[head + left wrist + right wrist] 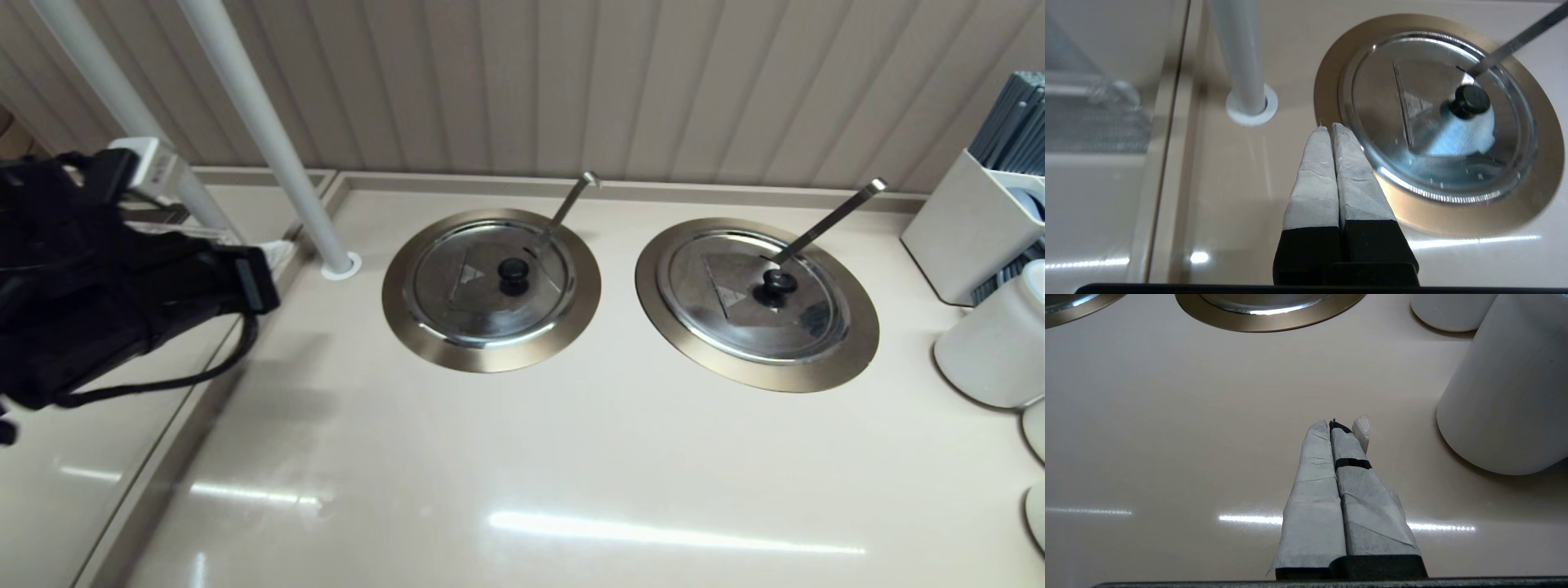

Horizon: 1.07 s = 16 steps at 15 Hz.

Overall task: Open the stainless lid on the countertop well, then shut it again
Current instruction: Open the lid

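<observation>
Left pincer (1331, 127) clenched empty beside countertop well (424, 322). To be opened, centred over black knob (513, 270) of stainless lid (457, 282), lifted vertically clear of ladle handle (567, 204). Right pincer (1336, 424) clenched, idle.

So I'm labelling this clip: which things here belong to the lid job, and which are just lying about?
Job: stainless lid, countertop well, left claw shut beside its ring.
Lying about: twin lidded well, white pole, white jar, cutlery holder, right claw parked over counter.
</observation>
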{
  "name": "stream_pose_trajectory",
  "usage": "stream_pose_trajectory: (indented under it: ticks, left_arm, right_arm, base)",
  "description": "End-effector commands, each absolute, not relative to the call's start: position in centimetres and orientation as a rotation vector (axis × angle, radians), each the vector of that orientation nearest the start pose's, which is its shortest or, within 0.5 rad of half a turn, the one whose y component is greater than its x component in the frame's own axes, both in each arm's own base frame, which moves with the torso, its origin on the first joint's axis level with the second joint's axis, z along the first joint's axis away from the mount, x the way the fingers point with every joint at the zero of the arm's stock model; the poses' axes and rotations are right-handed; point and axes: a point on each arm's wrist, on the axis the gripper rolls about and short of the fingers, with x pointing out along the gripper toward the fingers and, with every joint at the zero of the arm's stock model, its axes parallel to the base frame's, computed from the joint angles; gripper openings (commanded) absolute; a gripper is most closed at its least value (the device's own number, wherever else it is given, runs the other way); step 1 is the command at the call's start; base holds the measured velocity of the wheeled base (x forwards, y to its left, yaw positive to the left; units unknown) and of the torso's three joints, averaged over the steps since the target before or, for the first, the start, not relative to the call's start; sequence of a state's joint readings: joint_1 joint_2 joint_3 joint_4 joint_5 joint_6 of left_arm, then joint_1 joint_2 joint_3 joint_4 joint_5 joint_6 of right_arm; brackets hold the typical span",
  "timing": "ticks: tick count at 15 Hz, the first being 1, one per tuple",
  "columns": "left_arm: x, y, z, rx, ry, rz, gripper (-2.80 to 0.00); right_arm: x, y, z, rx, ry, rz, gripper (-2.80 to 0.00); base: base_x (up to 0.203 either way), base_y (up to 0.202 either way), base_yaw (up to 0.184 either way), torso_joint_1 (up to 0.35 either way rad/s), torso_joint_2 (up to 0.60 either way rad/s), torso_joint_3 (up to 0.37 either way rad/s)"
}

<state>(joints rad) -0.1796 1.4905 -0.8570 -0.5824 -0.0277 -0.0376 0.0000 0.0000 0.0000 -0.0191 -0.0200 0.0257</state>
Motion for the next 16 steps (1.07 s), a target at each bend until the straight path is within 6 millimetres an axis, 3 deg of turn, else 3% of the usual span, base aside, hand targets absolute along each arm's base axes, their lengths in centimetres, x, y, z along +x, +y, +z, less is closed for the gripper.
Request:
stream_pose_trajectory:
  ticks: [1, 3, 4, 6, 9, 10, 13, 16]
  left_arm:
    - [32.8, -7.3, 21.3, -0.021, 0.14, -0.221, -2.8]
    - [37.0, -9.5, 20.9, -0.026, 0.069, -0.23, -2.8]
    - [38.0, -11.0, 21.2, -0.032, 0.027, -0.252, -2.8]
    - [37.6, -14.2, 22.7, -0.044, -0.041, -0.321, -2.8]
    - [35.9, -16.7, 23.4, -0.05, -0.055, -0.386, -2.8]
    - [35.8, -17.5, 22.9, -0.044, -0.045, -0.384, 0.0]
    - [36.2, -18.8, 20.4, -0.028, 0.011, -0.392, 0.0]
    - [37.4, -20.5, 18.5, -0.054, -0.094, -0.368, 0.0]
  right_arm:
    - [-2.2, 0.0, 7.6, 0.026, -0.016, -0.02, -2.8]
    - [-2.2, 0.0, 7.6, 0.026, -0.016, -0.02, -2.8]
    - [-2.2, 0.0, 7.6, 0.026, -0.016, -0.02, -2.8]
    - [-2.2, 0.0, 7.6, 0.026, -0.016, -0.02, -2.8]
    - [-2.2, 0.0, 7.6, 0.026, -0.016, -0.02, -2.8]
    - [-2.2, 0.0, 7.6, 0.026, -0.016, -0.02, -2.8]
    - [-2.2, 0.0, 7.6, 0.026, -0.016, -0.02, -2.8]
    - [-2.2, 0.0, 7.6, 0.026, -0.016, -0.02, -2.8]
  base:
    - [0.0, 0.0, 0.0, 0.0, 0.0, 0.0]
    - [0.0, 0.0, 0.0, 0.0, 0.0, 0.0]
    - [0.0, 0.0, 0.0, 0.0, 0.0, 0.0]
    - [0.0, 0.0, 0.0, 0.0, 0.0, 0.0]
    - [0.0, 0.0, 0.0, 0.0, 0.0, 0.0]
    - [0.0, 0.0, 0.0, 0.0, 0.0, 0.0]
    - [0.0, 0.0, 0.0, 0.0, 0.0, 0.0]
    - [0.0, 0.0, 0.0, 0.0, 0.0, 0.0]
